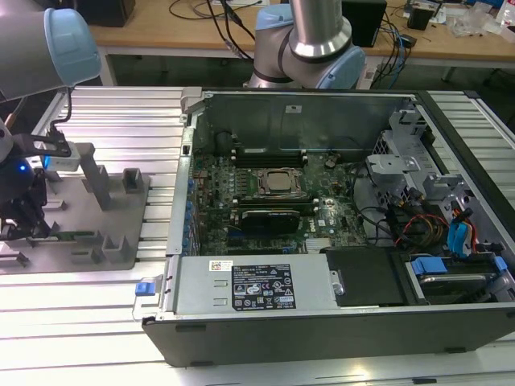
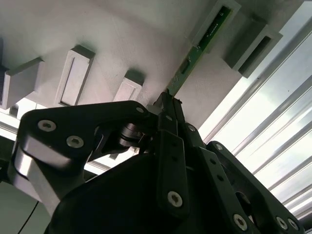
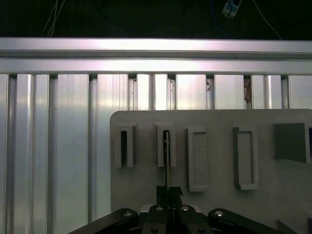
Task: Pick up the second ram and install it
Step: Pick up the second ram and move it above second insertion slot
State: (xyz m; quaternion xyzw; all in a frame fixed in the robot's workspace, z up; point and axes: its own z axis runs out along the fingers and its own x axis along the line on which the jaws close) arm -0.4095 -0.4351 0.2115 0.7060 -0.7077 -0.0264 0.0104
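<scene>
On grey fixture, second ram stands edgewise in slot, near end clamped between jaws.

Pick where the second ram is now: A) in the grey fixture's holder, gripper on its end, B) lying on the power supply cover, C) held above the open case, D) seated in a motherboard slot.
A: in the second wrist view the second ram sits in a holder on the grey fixture, with the gripper shut on its end.
</scene>
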